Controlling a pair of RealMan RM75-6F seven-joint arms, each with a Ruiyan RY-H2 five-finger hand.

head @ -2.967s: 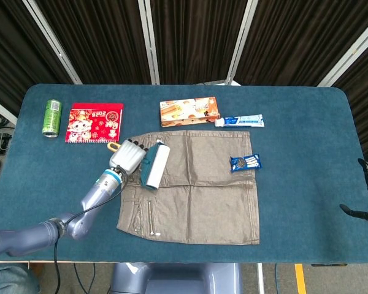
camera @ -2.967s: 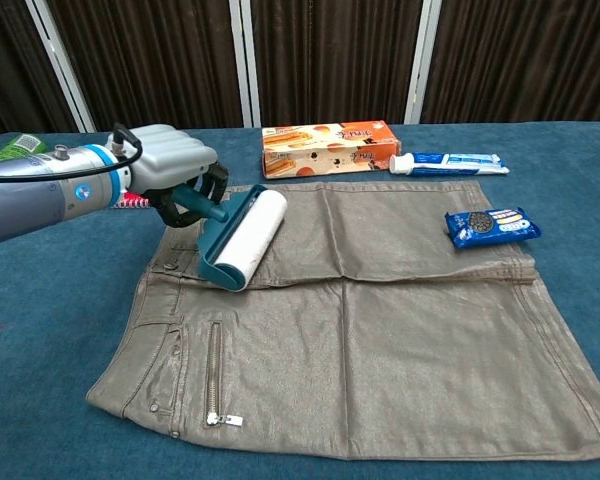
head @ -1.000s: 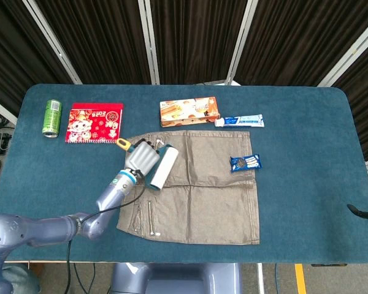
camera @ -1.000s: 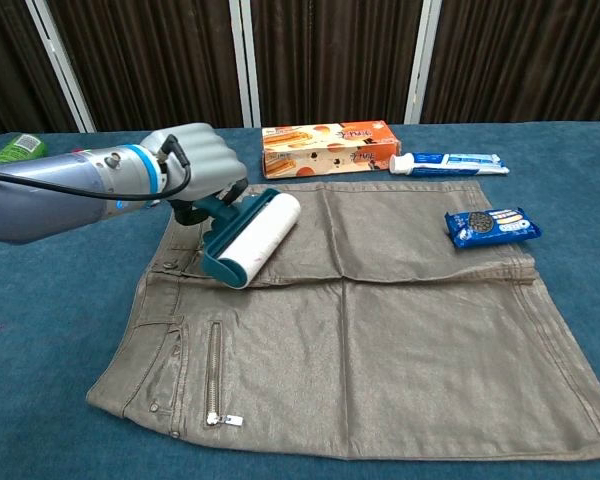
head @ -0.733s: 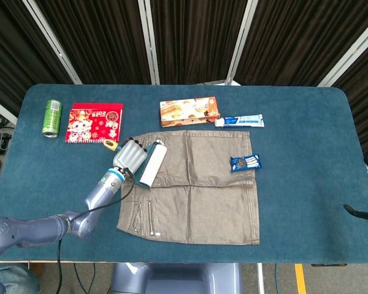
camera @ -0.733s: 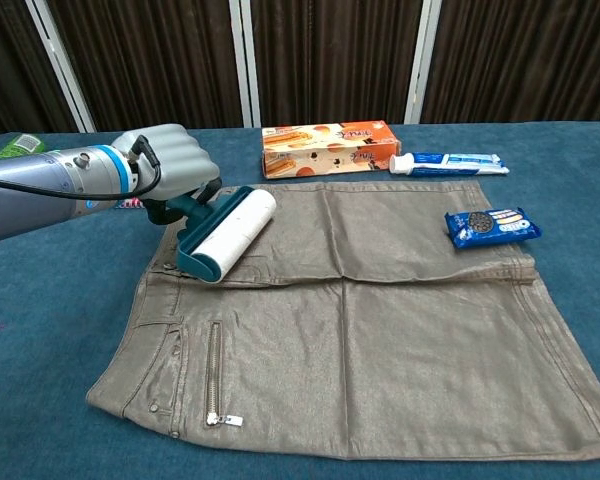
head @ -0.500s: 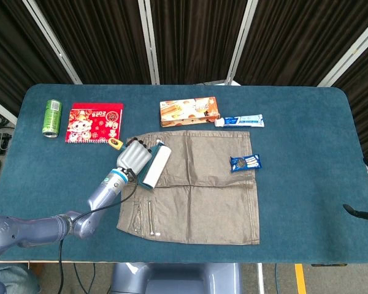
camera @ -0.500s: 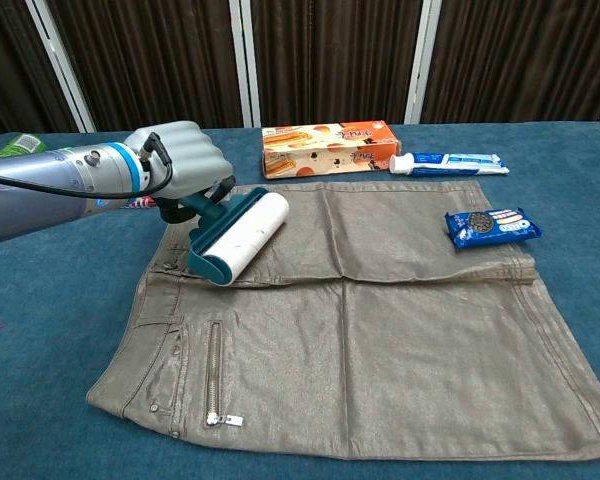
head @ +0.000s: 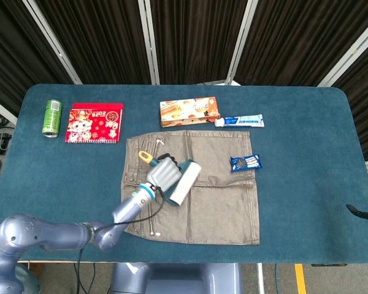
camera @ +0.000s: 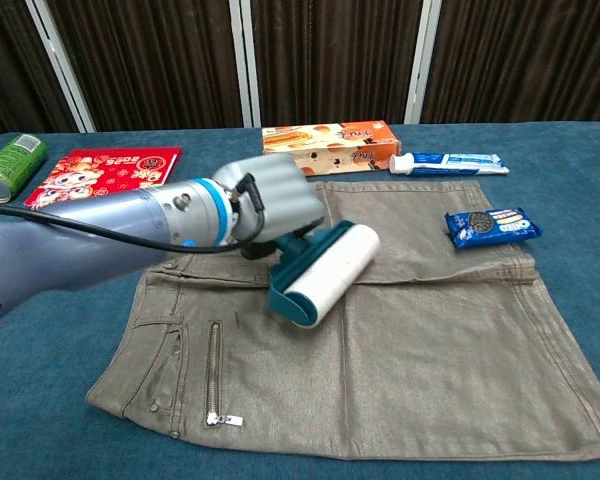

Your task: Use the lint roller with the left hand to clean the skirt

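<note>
The left robot hand (camera: 270,205) has moved right, gripping the teal-handled white lint roller (camera: 325,272) on the shiny grey-brown skirt's (camera: 430,340) middle.

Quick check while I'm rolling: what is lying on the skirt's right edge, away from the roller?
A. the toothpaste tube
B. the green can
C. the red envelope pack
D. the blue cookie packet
D: the blue cookie packet overlaps the right edge of the skirt, while the left hand holds the lint roller on the middle of the skirt.
</note>
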